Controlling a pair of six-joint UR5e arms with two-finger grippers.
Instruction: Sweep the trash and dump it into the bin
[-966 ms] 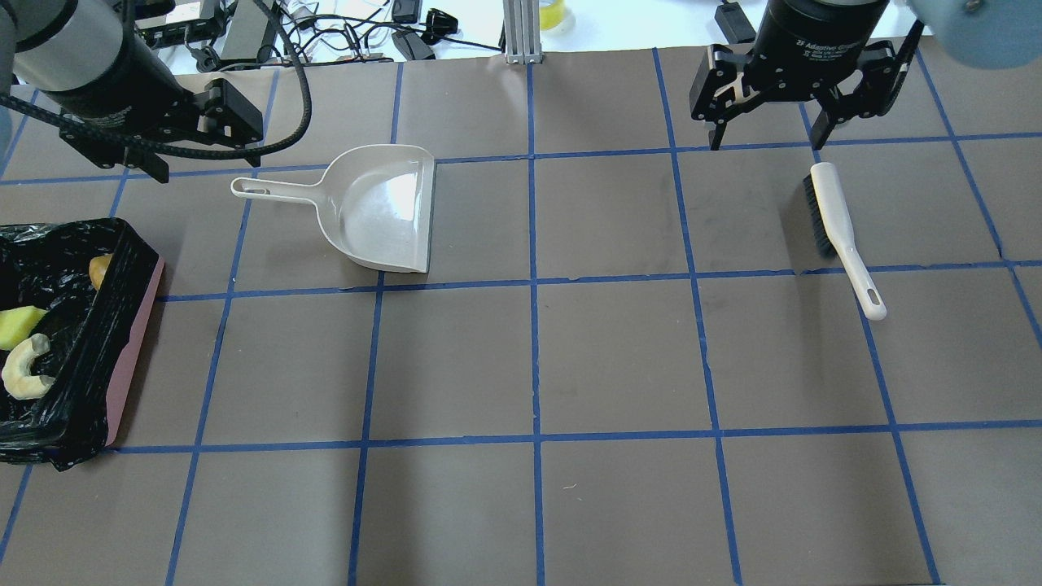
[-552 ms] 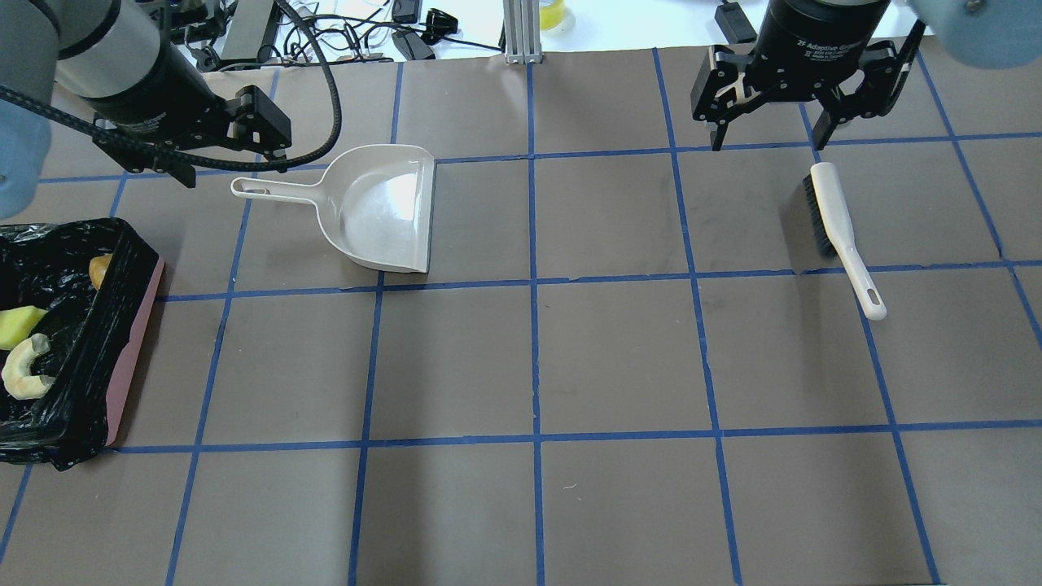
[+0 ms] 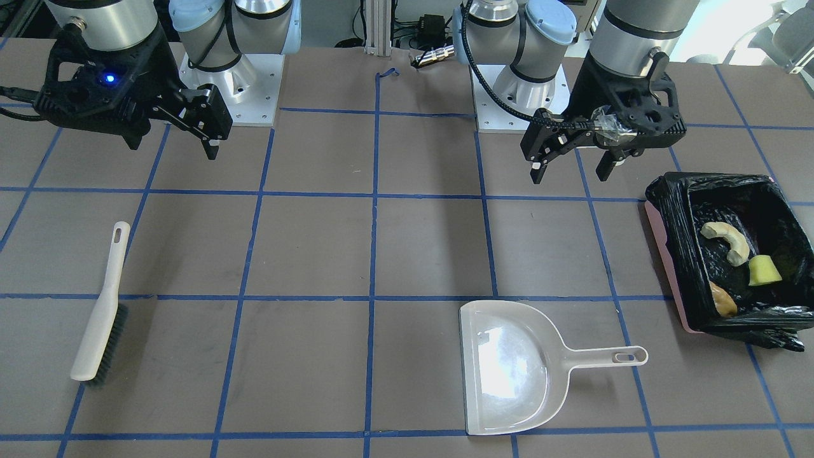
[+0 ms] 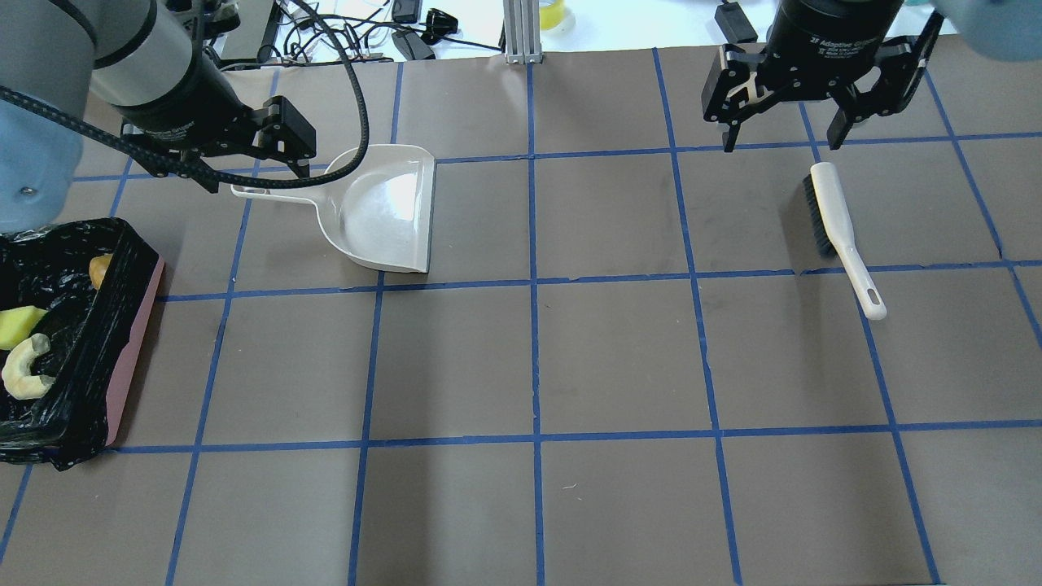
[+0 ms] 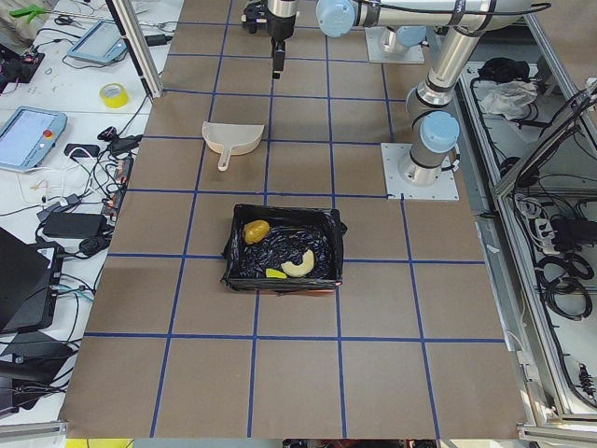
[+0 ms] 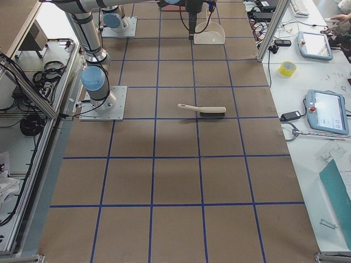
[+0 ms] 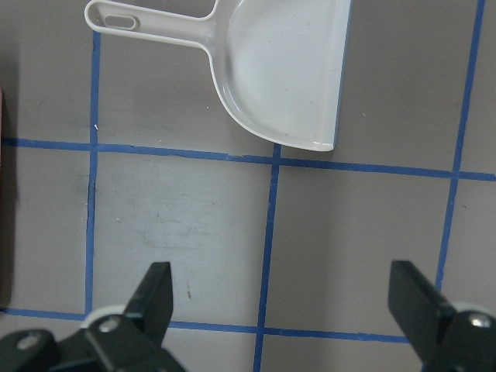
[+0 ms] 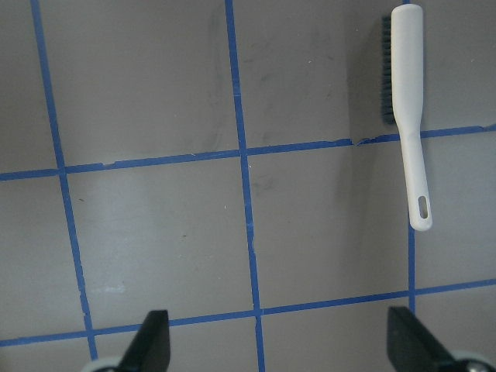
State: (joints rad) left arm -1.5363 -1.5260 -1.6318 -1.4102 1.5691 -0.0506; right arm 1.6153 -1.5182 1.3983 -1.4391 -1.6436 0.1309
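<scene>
So all the trash is in the rectangular pink bin with the crinkly black bag liner [image 3: 665, 256]: tan potato-like lump [image 3: 724, 300], pale yellow crescent [image 3: 725, 238], green-and-yellow sponge wedge [image 3: 763, 271]. The pale grey plastic dustpan [image 3: 509, 369] lies empty, well apart from the white dark-bristled hand brush [image 3: 100, 313]. Left gripper [image 3: 570, 169] hangs near the dustpan, right gripper [image 4: 781, 140] near the brush, both spread wide and holding nothing.

Bright, even room light on all 6 feeds; I get crisp detail nearly everywhere.
A white glare patch sits in the scoop of the dustpan [image 4: 389, 207], and it shows in the front view too. Shadows on the table [image 4: 619, 358] are soft and faint. In the 2 wrist views the black fingers [image 7: 157, 294] at the bottom edge look slightly soft. The black liner of the bin [image 3: 718, 181] swallows detail.
</scene>
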